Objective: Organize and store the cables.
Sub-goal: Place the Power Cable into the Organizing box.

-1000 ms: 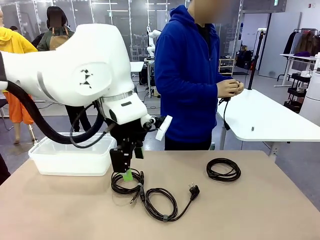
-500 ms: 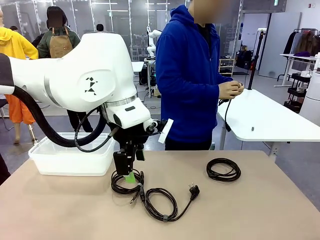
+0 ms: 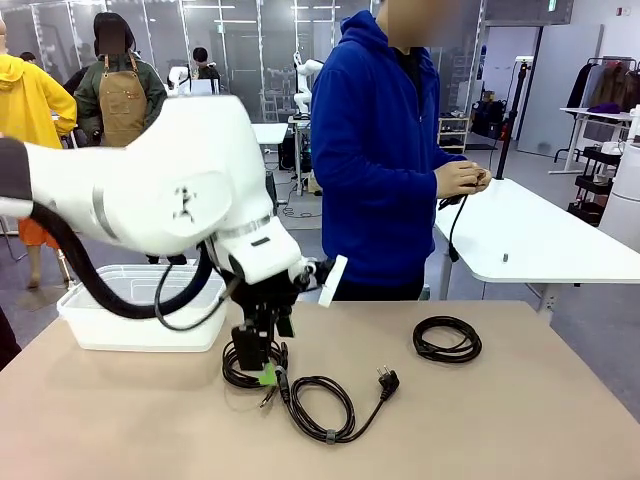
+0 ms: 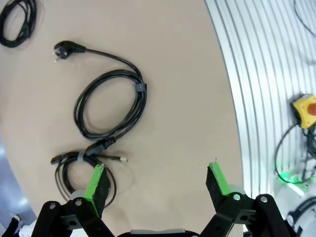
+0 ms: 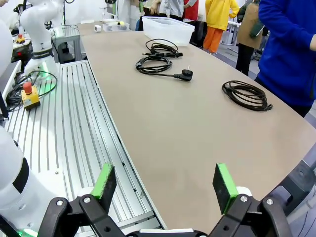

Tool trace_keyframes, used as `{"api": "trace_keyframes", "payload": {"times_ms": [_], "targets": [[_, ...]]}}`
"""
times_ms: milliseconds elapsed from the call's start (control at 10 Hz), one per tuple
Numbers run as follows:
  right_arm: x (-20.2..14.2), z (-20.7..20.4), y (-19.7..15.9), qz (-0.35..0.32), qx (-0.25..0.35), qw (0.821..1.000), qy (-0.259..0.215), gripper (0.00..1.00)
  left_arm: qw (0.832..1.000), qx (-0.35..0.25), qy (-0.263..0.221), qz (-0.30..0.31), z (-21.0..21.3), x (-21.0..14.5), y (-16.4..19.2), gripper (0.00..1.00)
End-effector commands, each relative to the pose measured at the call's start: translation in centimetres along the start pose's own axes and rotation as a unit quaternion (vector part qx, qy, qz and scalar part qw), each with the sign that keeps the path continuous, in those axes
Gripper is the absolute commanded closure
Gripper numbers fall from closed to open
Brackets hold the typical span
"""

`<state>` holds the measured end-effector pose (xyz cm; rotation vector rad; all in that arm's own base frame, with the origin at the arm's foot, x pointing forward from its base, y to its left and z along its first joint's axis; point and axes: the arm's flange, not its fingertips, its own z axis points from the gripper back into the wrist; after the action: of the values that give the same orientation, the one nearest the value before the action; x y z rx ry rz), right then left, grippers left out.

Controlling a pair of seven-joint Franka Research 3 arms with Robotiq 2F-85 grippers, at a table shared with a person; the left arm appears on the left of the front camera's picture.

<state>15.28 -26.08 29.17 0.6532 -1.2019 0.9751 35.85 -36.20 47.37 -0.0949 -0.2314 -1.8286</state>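
1. The bench [image 3: 520,430] carries three coiled cables. A person [image 3: 375,150] at its far side holds a fourth cord [image 3: 450,228] in both hands.
2. The left arm [image 3: 150,190] reaches over the bench's left half, wrist pointing down.
3. The white bin [image 3: 90,330] sits just behind and left of that wrist, and is probably where the cables go.
4. The right coil [image 3: 447,340] lies well apart. The middle coil [image 3: 320,405] trails its plug [image 3: 387,380]. The small coil [image 3: 240,368] lies just beside it, under the wrist; whether the two touch I cannot tell.
5. The left gripper [image 4: 156,170] is spread wide and holds nothing. One green pad [image 4: 96,180] hangs over the small coil's rim, the other over bare bench. To grasp well, I would shift sideways until both pads straddle the bundled strands near the tie. Then descend to the surface and close on the whole bundle, keeping clear of the neighbouring lead.
6. The right gripper [image 5: 164,170] is spread and empty, beyond the bench's edge.
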Motion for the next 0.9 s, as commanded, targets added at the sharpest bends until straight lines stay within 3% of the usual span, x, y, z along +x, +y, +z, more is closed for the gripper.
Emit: {"api": "trace_keyframes", "payload": {"times_ms": [0,400,500,800], "targets": [[-0.1,0.0,0.0,0.007,-0.002,1.000,-0.006,0.00,1.000,-0.001,-0.017,-0.002,-3.6,-0.2,0.2,0.00],[-0.1,0.0,0.0,0.007,-0.002,1.000,-0.006,0.00,0.999,-0.009,-0.031,0.007,-7.3,2.6,1.5,0.00],[-0.1,0.0,0.0,0.007,-0.002,1.000,-0.006,0.00,0.999,0.000,0.009,0.034,-8.0,3.4,1.8,0.00],[-0.1,0.0,0.0,0.007,-0.002,1.000,-0.006,0.00,0.998,-0.017,0.027,0.046,-9.6,4.6,2.1,0.00]]}}
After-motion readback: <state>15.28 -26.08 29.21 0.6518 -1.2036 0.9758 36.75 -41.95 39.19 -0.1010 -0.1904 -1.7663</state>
